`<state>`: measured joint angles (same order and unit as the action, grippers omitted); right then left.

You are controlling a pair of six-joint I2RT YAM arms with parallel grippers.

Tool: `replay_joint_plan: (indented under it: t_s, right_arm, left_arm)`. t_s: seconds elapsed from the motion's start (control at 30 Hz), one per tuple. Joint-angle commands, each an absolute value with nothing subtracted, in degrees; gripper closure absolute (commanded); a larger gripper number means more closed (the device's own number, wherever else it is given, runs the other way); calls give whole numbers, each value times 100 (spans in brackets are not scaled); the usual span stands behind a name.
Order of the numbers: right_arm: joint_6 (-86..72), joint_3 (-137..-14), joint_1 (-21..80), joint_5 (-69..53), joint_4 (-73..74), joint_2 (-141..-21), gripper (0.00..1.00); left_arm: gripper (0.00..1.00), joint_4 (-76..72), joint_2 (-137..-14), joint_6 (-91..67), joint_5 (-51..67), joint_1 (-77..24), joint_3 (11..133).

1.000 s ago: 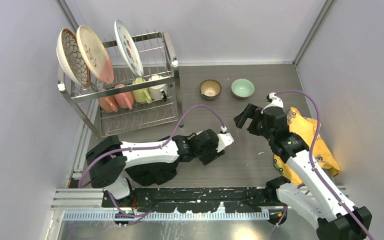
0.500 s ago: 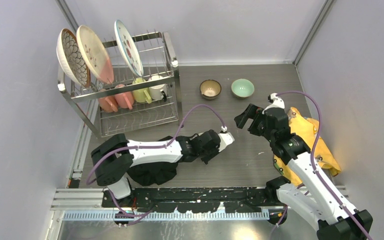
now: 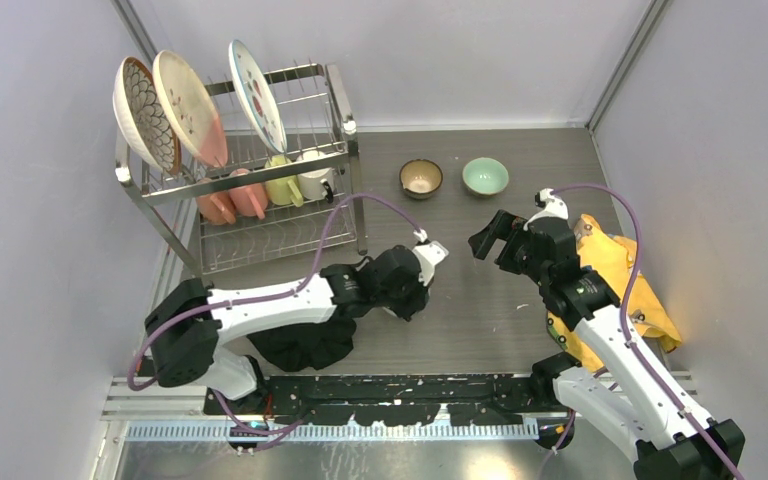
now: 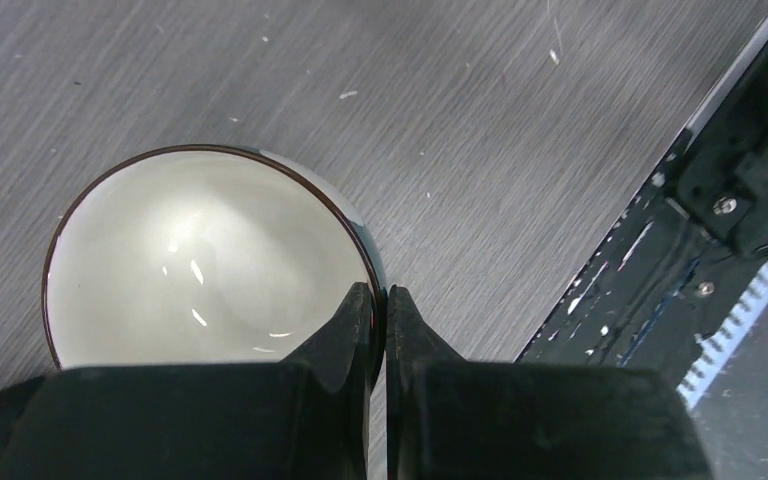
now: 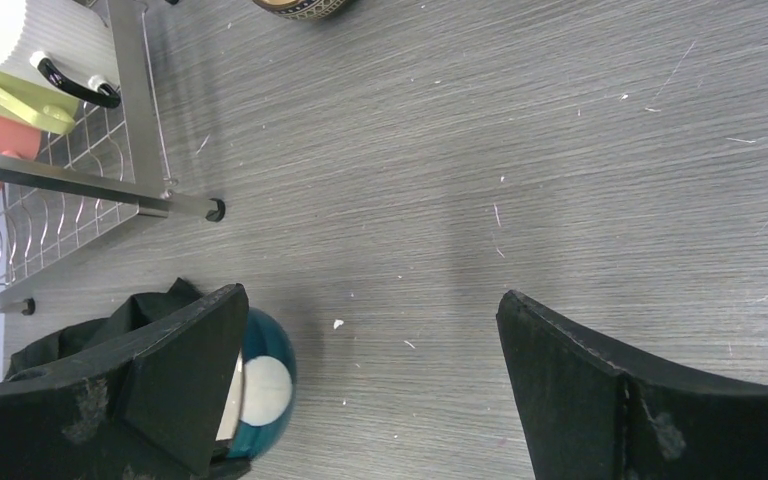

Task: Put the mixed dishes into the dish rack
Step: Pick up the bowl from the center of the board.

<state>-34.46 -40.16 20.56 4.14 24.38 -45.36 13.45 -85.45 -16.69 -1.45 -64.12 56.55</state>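
Observation:
My left gripper point(image 4: 380, 292) is shut on the rim of the blue bowl point(image 4: 200, 260), one finger inside its white interior and one outside. In the top view the left gripper point(image 3: 407, 290) covers that bowl; the right wrist view shows the bowl's teal outside point(image 5: 265, 395). My right gripper point(image 3: 490, 240) is open and empty above the table, as the right wrist view point(image 5: 372, 295) also shows. The brown bowl point(image 3: 421, 178) and mint-green bowl point(image 3: 485, 176) sit on the table at the back. The dish rack point(image 3: 340, 110) holds two plates point(image 3: 188, 105) and a patterned bowl on top and several mugs point(image 3: 280, 180) below.
A black cloth point(image 3: 300, 345) lies under the left arm near the front. A yellow cloth point(image 3: 615, 265) lies at the right under the right arm. The rack's leg point(image 5: 215, 208) stands close to the left gripper. Walls close in on the left, back and right.
My left gripper has moved left and back toward the rack with the blue bowl in it. The right arm has hardly moved.

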Motion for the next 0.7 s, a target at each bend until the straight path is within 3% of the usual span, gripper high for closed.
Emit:
replay_joint_plan:
  t_s: [0.0,0.2,0.67]
  right_arm:
    - [-3419,-4004,2043,393,2209,-4447,0]
    - [-3419,-3973,2048,404,2198,-4415,0]
    - [-3490,-3829,2047,352,2076,-4396,0]
  left_arm:
    - [100,1143,-7972,-2189,-62,-6312,5705]
    - [100,794,-7284,-3257,418,-5819,5160]
    - [100,-609,-4945,-5237,357,-4328,3541]
